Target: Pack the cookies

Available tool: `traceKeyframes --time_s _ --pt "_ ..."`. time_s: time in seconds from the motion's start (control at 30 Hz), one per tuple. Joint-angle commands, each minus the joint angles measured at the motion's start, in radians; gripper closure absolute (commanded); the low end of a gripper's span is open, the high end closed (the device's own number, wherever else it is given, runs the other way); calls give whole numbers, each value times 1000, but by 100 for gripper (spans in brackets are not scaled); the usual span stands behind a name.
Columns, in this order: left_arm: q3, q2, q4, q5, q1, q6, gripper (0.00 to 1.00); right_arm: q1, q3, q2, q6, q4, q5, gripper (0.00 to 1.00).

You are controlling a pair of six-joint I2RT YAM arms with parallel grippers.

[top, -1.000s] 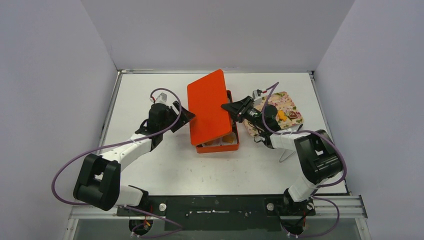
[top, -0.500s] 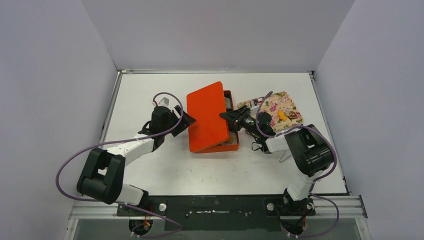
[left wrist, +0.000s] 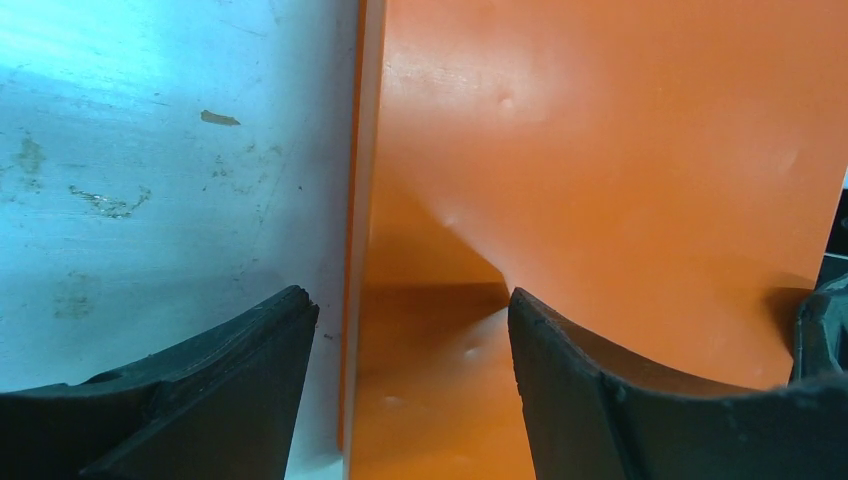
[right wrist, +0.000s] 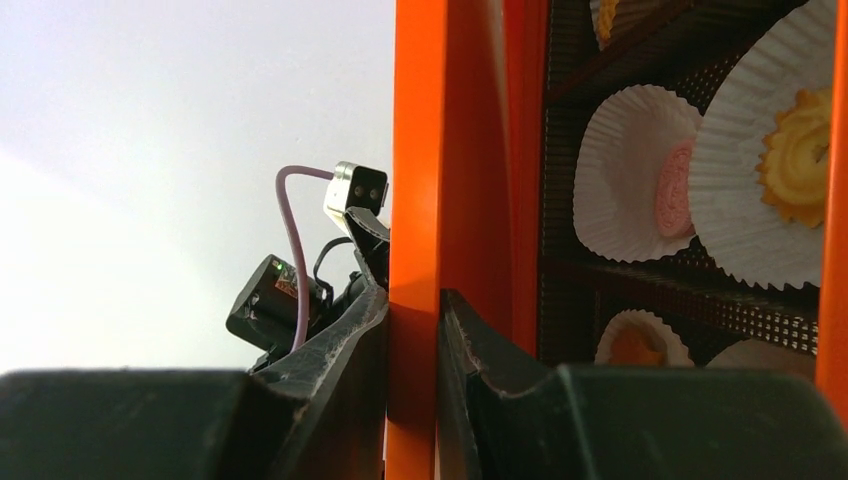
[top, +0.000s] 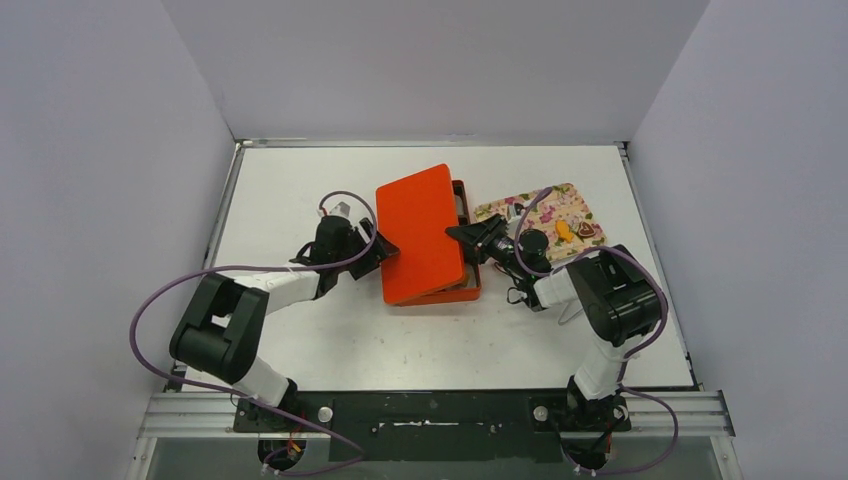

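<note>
"On the table [top: 300, 180], where are the cookies [right wrist: 797, 160]?"
"Some sit in the orange box [top: 466, 292] in the middle. My right camera shows a pink cookie [right wrist: 678, 190] and a yellow cookie [right wrist: 800, 175], each flat in a white paper cup [right wrist: 620, 170]. On the flowery tray [top: 545, 205] just right of the box lie an orange cookie [top: 564, 231] and a dark cookie [top: 585, 229]."
"Which way do they point?"
"The close ones are round, so no long side. The dark one is too small to tell. The box's long side runs away from me, toward the far wall."
"Your grippers?"
"My right gripper [right wrist: 412, 300] pinches the right edge of the orange lid [top: 420, 232], which leans over the box. My left gripper [left wrist: 410, 300] has its fingers apart, with the lid's left edge between them."
</note>
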Motion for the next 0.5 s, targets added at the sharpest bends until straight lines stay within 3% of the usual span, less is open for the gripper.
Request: traceKeyframes --time_s 0.0,0.27,0.47 --pt "60 18 52 22 -9 0 32 -16 -3 26 2 135 21 100" --pt "102 36 55 41 -19 -3 38 -53 4 44 16 154 22 100" --pt "126 59 63 55 -22 -10 42 -73 15 55 4 135 6 93"
